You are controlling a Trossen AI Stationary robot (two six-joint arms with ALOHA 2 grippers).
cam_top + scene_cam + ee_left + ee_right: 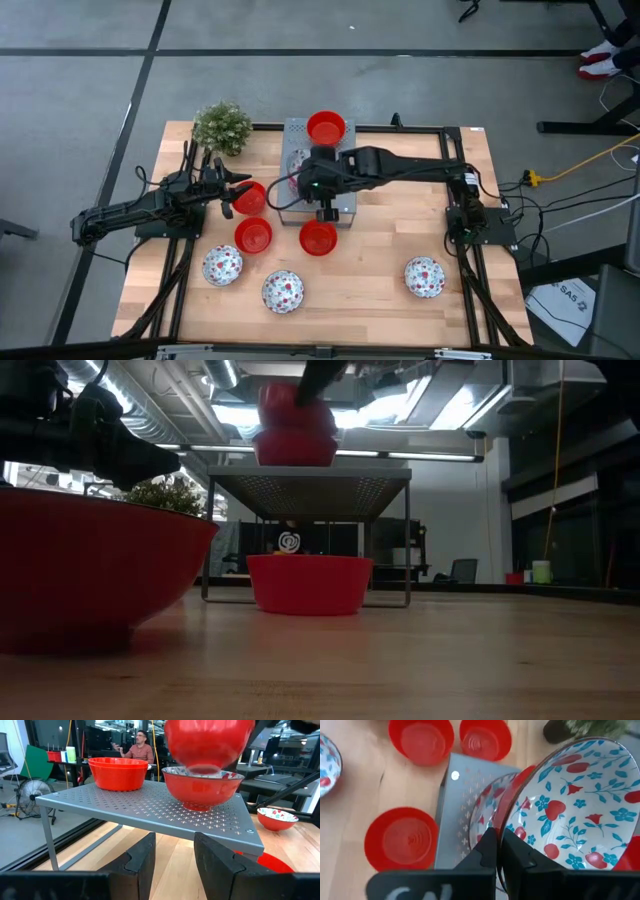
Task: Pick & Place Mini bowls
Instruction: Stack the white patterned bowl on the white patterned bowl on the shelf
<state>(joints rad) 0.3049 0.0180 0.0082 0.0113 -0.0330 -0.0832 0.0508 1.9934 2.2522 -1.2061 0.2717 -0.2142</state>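
A grey perforated shelf (345, 205) stands at the table's middle, with a stack of red mini bowls (118, 772) at its far end. Nearer on it sits a mini bowl (202, 790), red outside and patterned inside. My right gripper (500, 852) is shut on another patterned mini bowl (570, 805), held close above that one. Whether the two bowls touch, I cannot tell. My left gripper (175, 865) waits open and level at the table's left, facing the shelf. Red mini bowls (253, 236) (318, 238) and patterned ones (222, 266) (424, 277) rest on the table. My right gripper pinches the patterned bowl's rim (502, 831), one finger on the red outer wall and one on the patterned inside. The fingers slant down from the table's right. The bowl (207, 742) is lifted, mouth up and slightly tilted, over the bowl on the shelf.
A small green plant (222, 127) stands at the far left corner. One red bowl (250, 197) lies right in front of my left gripper, another (308, 583) shows beneath the shelf. A person (141, 747) sits in the room beyond the table.
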